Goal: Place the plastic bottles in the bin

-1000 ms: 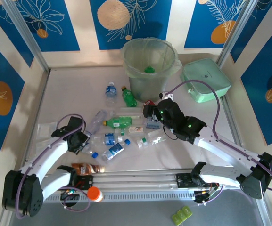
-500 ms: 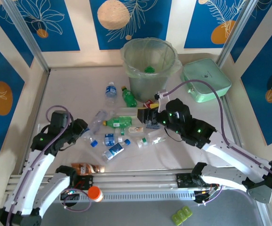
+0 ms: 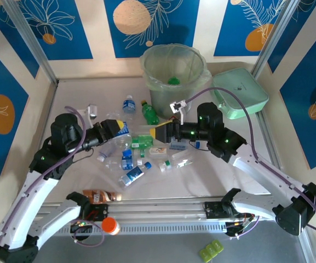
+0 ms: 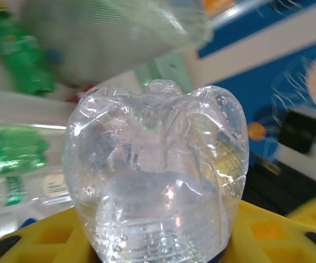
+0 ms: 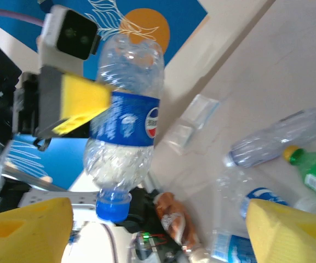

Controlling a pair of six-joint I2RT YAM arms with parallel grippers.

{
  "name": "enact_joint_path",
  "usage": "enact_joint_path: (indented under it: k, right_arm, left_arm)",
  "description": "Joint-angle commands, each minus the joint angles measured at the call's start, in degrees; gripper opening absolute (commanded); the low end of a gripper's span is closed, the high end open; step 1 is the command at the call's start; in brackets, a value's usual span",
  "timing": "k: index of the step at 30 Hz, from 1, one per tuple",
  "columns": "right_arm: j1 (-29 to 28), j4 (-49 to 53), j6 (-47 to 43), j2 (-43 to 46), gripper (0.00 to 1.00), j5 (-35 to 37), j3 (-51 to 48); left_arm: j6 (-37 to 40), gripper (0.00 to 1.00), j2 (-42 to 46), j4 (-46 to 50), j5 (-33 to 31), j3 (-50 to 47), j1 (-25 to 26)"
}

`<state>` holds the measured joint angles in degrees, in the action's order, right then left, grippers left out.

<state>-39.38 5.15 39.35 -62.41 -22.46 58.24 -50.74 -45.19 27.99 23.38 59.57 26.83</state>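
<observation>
Bottle (image 4: 156,181) in left claw (image 3: 118,127): right wrist reveals blue label (image 5: 129,119), cap (image 5: 113,207)

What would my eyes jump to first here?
The left pincer is squeezing a clear bottle with a blue label, held up off the table. Near it, more bottles lie scattered mid-table, and the big bin stands at the back.

about twelve bottles (image 3: 150,112), one bin (image 3: 163,101)

No legible txt, round logo on bottle (image 5: 126,118)
</observation>
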Motion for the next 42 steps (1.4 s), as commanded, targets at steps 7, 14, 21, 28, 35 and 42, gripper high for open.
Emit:
enact_joint_path:
  k: [7, 14, 21, 28, 35, 42]
  right_arm:
    - [0.5, -8.9, 6.0, -3.2, 0.97, -11.5, 6.8]
    - [-2.7, -9.4, 7.3, -9.7, 0.99, -12.4, 14.6]
    - [-5.2, -9.4, 9.8, -14.8, 0.92, -15.2, 18.3]
    - [-7.0, -7.4, 9.1, -14.0, 0.79, -13.9, 16.2]
    - [-5.8, -10.5, 13.3, -13.1, 0.61, -14.3, 14.1]
    - [-4.9, -11.0, 14.0, -11.3, 0.52, -13.8, 14.0]
  left_arm:
    - [8.3, 0.42, -0.1, -6.8, 5.4, 3.8, 7.7]
    - [7.8, 0.42, -1.5, -9.2, 7.7, 3.8, 11.0]
    - [10.0, 0.42, -2.2, -6.8, 5.8, 5.4, 12.6]
    - [11.0, 0.42, -3.3, -5.8, 4.9, 5.8, 12.6]
    - [11.1, 0.42, -4.4, -6.3, 5.6, 6.5, 12.7]
    - [10.8, 0.56, -4.0, -5.5, 5.2, 6.7, 12.9]
